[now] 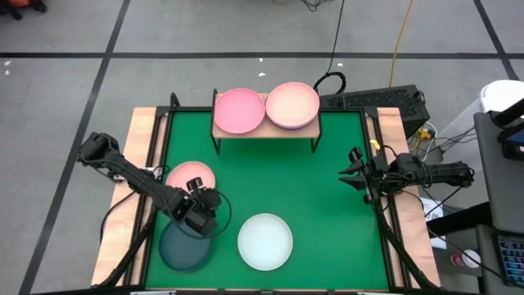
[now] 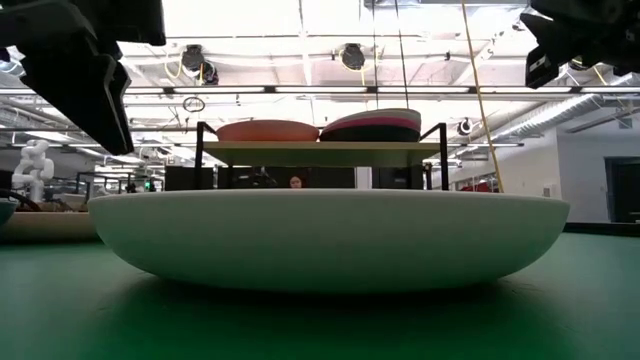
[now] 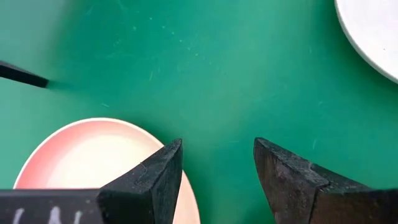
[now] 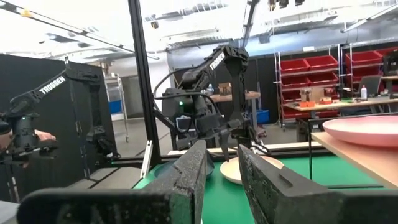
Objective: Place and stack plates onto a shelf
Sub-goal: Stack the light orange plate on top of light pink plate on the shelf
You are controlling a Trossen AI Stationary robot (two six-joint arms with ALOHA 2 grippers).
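Left tool [image 1: 199, 215] hovers, fingers apart, between the pink plate [image 1: 190, 177] and dark teal plate [image 1: 183, 247] near the bench's left edge, right tool [image 1: 354, 173] waits slightly parted by the right edge, shelf [image 1: 266, 128] stacked at back.

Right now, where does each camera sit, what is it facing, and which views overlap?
High: overhead, straight down; both arms, shelf.
Low: table height, facing the whitish plate with the shelf behind; arms dip in from above.
Left wrist: looks down at the mat over the pink plate; open left gripper.
Right wrist: level across the table; right gripper, left arm beyond.
Shared: high and low both show the shelf.
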